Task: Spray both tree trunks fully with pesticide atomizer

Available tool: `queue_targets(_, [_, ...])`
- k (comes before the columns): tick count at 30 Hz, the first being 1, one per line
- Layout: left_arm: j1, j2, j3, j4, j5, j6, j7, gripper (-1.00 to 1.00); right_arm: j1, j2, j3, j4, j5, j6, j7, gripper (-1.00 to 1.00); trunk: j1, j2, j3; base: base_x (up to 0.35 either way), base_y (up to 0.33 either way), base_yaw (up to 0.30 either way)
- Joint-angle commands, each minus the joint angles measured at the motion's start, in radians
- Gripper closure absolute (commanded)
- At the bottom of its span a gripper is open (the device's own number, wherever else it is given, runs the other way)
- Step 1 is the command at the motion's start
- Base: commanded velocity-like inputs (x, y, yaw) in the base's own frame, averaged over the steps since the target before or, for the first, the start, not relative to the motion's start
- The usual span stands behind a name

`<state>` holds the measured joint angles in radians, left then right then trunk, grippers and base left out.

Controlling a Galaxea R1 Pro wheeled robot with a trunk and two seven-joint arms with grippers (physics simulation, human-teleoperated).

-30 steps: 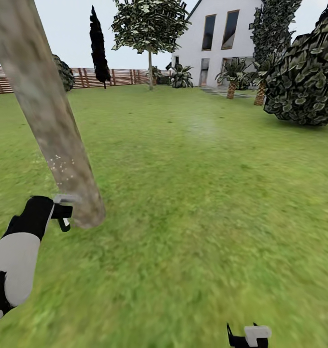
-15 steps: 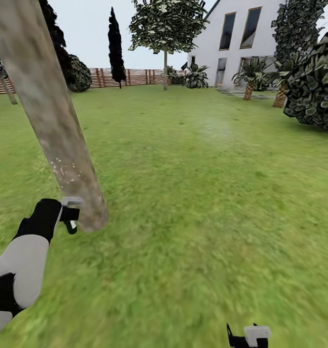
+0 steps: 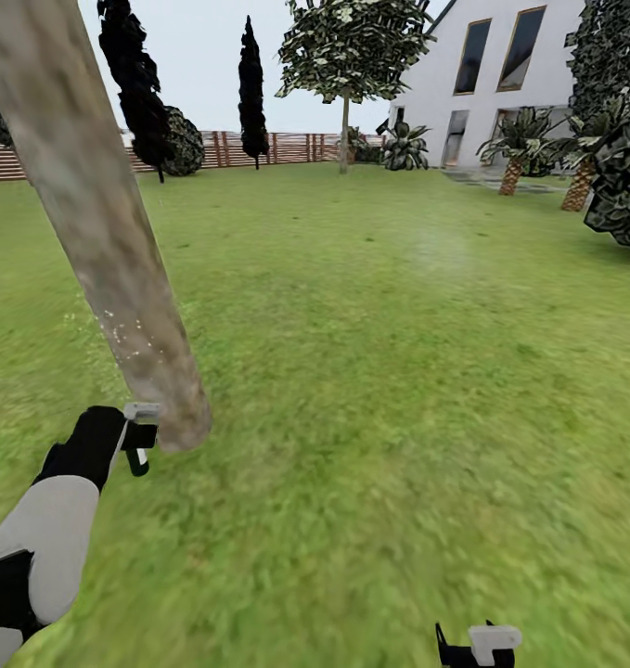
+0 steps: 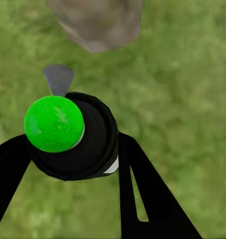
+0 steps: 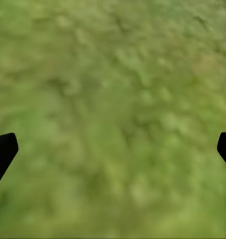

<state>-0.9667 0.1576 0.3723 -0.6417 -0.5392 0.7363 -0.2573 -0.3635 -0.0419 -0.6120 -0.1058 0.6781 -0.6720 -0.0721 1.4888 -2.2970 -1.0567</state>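
The near tree trunk [image 3: 101, 223] is a thick, mottled grey-brown column leaning across the left of the head view. White pesticide specks [image 3: 124, 329] dot its lower part. My left gripper [image 3: 138, 436] hangs just left of the trunk's base, shut on the pesticide atomizer [image 3: 139, 456]. The left wrist view shows the atomizer [image 4: 93, 139] as a black bottle with a bright green top, held between black fingers [image 4: 142, 194], with the trunk base [image 4: 98, 25] right beyond it. A second bare-trunked tree [image 3: 344, 130] stands far off by the house. My right gripper [image 3: 477, 645] is open over the grass floor [image 5: 113, 99].
Lawn [image 3: 398, 371] stretches wide to the right of the trunk. A brown slat fence [image 3: 296, 147] closes the far side. The white house [image 3: 500, 74] stands at the far right, with palm-like plants [image 3: 514, 148] in front and a dark bush [image 3: 621, 176] at the right edge.
The whole head view has shifted, so the camera has turned left and far things slid right. My left gripper stays beside the trunk's base with the atomizer. The right gripper has not moved.
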Motion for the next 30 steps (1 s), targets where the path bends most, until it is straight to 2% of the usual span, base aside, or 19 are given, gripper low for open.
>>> queue_targets(1, [0.000,0.001,0.003,-0.004,-0.001,0.000,-0.001,1.00,0.000,0.000,0.000,0.000,0.000,0.000,0.000,-1.00,0.000,0.000,0.000,0.073,-0.079,0.000])
queue_targets(3, [0.003,0.023,0.003,-0.003,-0.004,0.000,0.000,1.00,0.000,0.000,0.000,0.000,0.000,0.000,0.000,-1.00,0.000,0.000,0.000,0.028,-0.031,0.000])
queue_targets(4, [0.019,0.063,0.003,0.002,-0.004,-0.001,0.000,1.00,0.000,0.000,0.000,0.000,0.000,0.000,0.000,-1.00,0.000,0.000,0.000,0.006,-0.007,0.000])
queue_targets(5, [0.034,0.081,0.003,0.003,-0.004,-0.002,0.000,1.00,0.000,0.000,0.000,0.000,0.000,0.000,0.000,-1.00,0.000,0.000,0.000,0.003,-0.003,0.008])
queue_targets(6, [0.040,0.086,0.002,0.004,-0.004,-0.004,0.001,1.00,0.000,0.000,0.000,0.000,0.000,0.000,0.000,-1.00,0.000,0.000,0.000,0.001,-0.001,0.122])
queue_targets(8, [0.044,0.069,0.004,0.006,-0.001,-0.004,0.006,1.00,0.000,0.000,0.000,0.000,0.000,-0.001,0.000,-1.00,0.000,0.000,0.000,0.000,0.000,0.229])
queue_targets(10, [0.042,0.009,0.008,-0.003,0.000,-0.005,0.045,1.00,0.000,0.000,0.000,0.000,0.000,-0.001,0.000,-1.00,0.000,0.000,0.000,0.000,0.000,0.268])
queue_targets(12, [0.040,-0.031,0.008,-0.007,0.012,-0.013,0.123,1.00,0.000,0.001,0.000,0.000,0.000,-0.001,0.000,-1.00,0.000,0.000,0.000,0.000,0.000,0.195])
queue_targets(13, [0.041,-0.031,0.007,-0.007,0.030,-0.022,0.131,1.00,0.000,0.001,0.000,0.000,0.000,-0.001,0.000,-1.00,0.000,0.000,0.000,0.000,0.000,0.059])
queue_targets(14, [0.045,-0.024,0.008,-0.006,0.072,-0.043,0.130,1.00,0.000,0.001,0.000,0.000,0.000,0.000,0.000,-1.00,0.000,0.000,0.000,0.000,0.000,0.019])
queue_targets(15, [0.061,-0.001,0.014,-0.007,0.107,-0.073,0.129,1.00,0.000,0.000,0.000,0.000,0.000,0.000,0.000,-1.00,0.000,0.000,0.000,0.006,0.000,0.006])
queue_targets(17, [0.075,0.015,0.017,-0.009,0.128,-0.111,0.128,1.00,0.000,-0.001,0.000,0.000,0.000,0.000,0.000,-1.00,0.000,0.000,0.000,0.097,-0.048,0.003])
queue_targets(23, [0.081,0.019,0.017,0.000,0.129,-0.125,0.149,1.00,0.000,-0.001,0.000,0.000,0.000,0.000,0.000,-1.00,0.000,0.000,0.000,0.210,-0.181,0.000])
queue_targets(28, [0.157,0.020,0.021,0.003,0.131,-0.149,0.151,1.00,0.000,0.000,0.003,0.001,0.000,0.000,0.002,-1.00,0.000,0.000,0.000,0.016,-0.267,0.001])
queue_targets(30, [0.167,0.018,0.040,0.007,0.134,-0.174,0.150,1.00,0.000,0.001,0.003,0.000,0.000,0.000,0.002,-1.00,0.000,0.000,0.000,0.103,-0.255,0.155])
